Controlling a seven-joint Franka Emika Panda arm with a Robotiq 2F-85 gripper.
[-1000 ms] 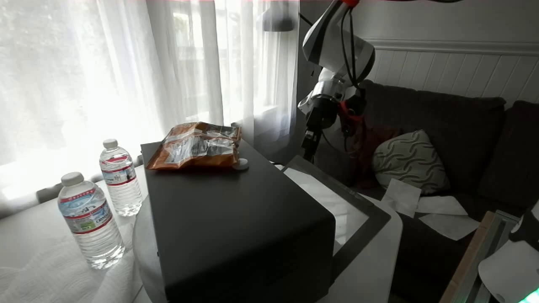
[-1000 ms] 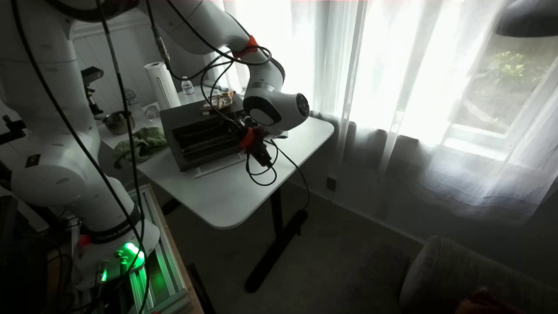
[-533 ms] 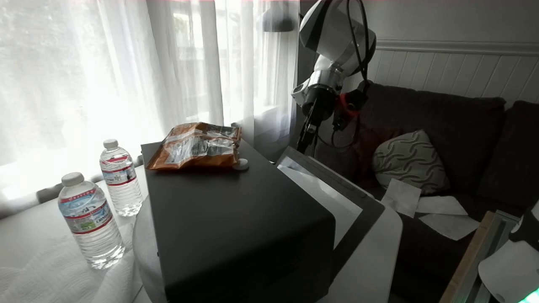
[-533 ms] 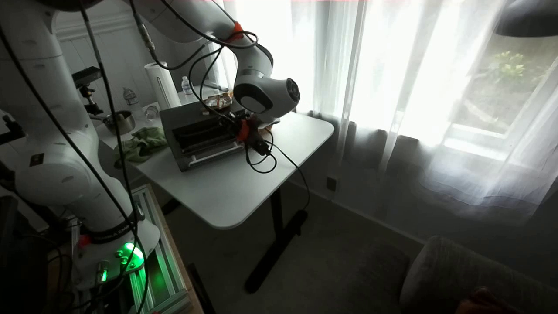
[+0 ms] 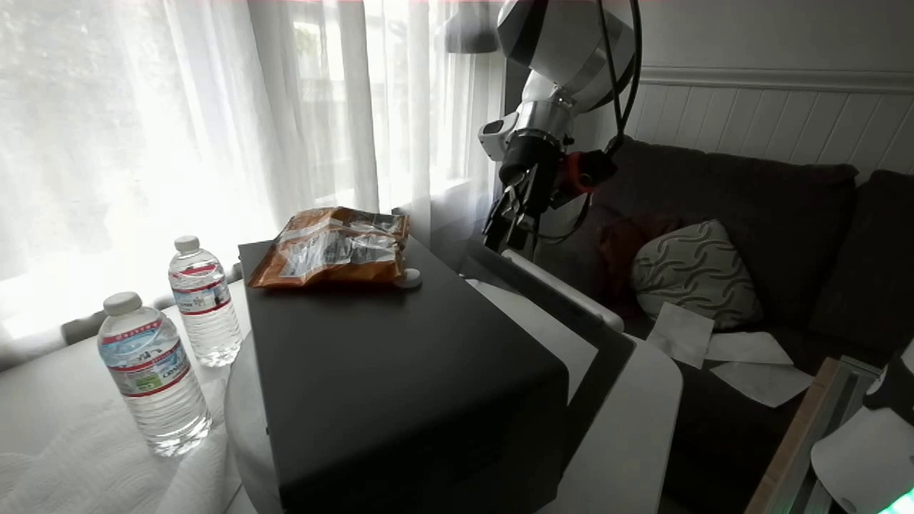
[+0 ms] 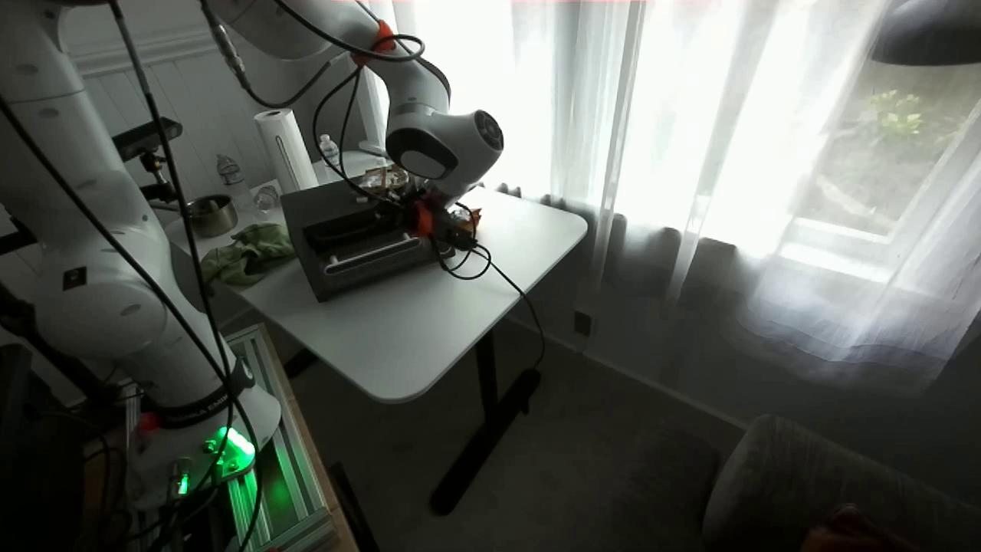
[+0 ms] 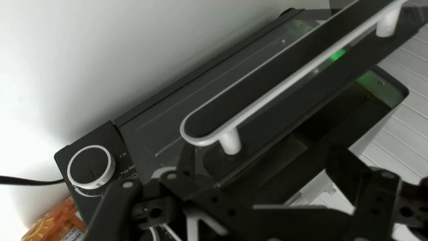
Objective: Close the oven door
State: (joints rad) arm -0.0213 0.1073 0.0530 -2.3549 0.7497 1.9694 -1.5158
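Note:
The oven door point(image 5: 557, 303) stands partly open and tilted up from the front of the black oven body point(image 5: 414, 371). Its pale bar handle shows in both exterior views, the handle point(image 6: 372, 255) lying along the door's upper edge. In the wrist view the handle point(image 7: 267, 80) runs diagonally above the dark door panel point(image 7: 274, 115). My gripper point(image 7: 262, 159) is open, its two fingers wide apart and nothing held. One finger point(image 7: 187, 159) is close to the handle's near end; whether it touches the door cannot be told. In an exterior view the gripper point(image 5: 507, 232) is at the door's far upper corner.
An orange bag point(image 5: 335, 246) lies on the oven. Two water bottles point(image 5: 153, 378) stand behind it. A control knob point(image 7: 90, 165) and another orange packet point(image 7: 57, 221) are near the gripper. A green cloth point(image 6: 253, 253), pot point(image 6: 211, 215) and paper roll point(image 6: 285, 146) stand beside the oven.
The oven door has swung up from nearly flat to a steeper tilt. My gripper and arm have moved toward the oven along with it.

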